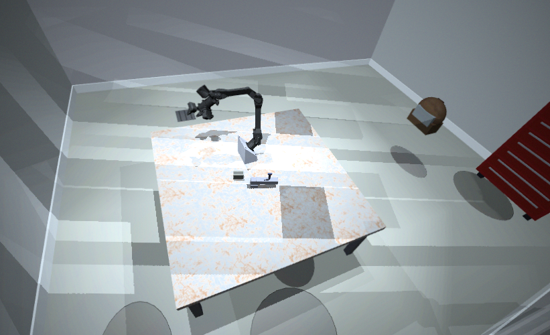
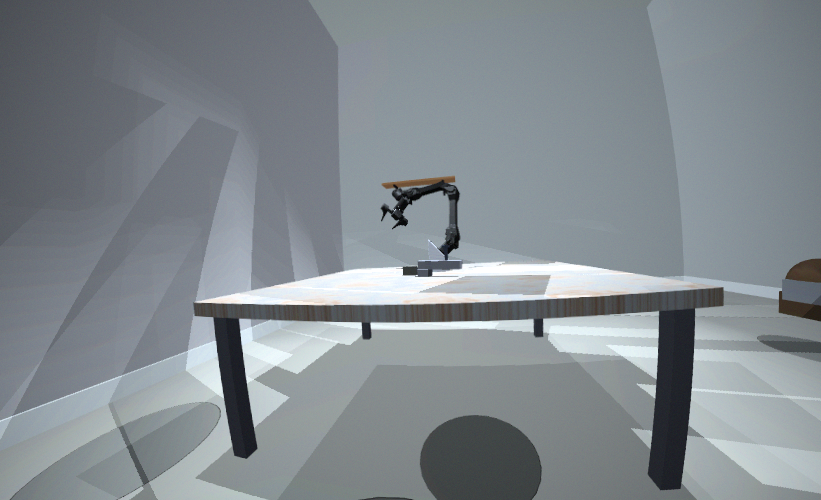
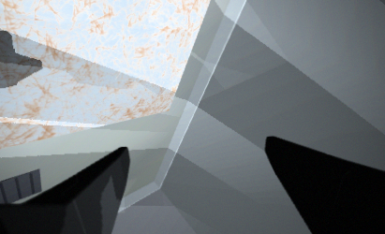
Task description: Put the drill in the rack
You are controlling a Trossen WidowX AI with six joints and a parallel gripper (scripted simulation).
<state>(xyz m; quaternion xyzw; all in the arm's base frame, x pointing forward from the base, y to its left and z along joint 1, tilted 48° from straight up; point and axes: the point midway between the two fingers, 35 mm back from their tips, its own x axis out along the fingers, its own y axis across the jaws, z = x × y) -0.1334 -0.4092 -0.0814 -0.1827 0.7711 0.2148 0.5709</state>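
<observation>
A small grey fixture (image 1: 260, 182) (image 2: 439, 265) sits near the middle of the marbled table (image 1: 226, 232) (image 2: 463, 304) (image 3: 101, 37). A dark upright piece (image 1: 269, 176) stands on it. At this size I cannot tell the key from the drill. A small dark box (image 1: 238, 175) (image 2: 409, 270) lies just left of the fixture. My gripper (image 1: 199, 110) (image 2: 388, 221) (image 3: 199, 148) is open and empty. It hangs high over the table's far left corner, well away from the fixture. The wrist view shows the table corner, the floor and a wall between the fingers.
A white wedge (image 1: 245, 151) (image 2: 433, 248) stands by the arm's base. A grey slatted panel (image 1: 183, 115) (image 3: 14, 184) lies on the floor beyond the table. A brown domed chest (image 1: 429, 114) (image 2: 817, 291) and a red slatted panel (image 1: 530, 158) are far right.
</observation>
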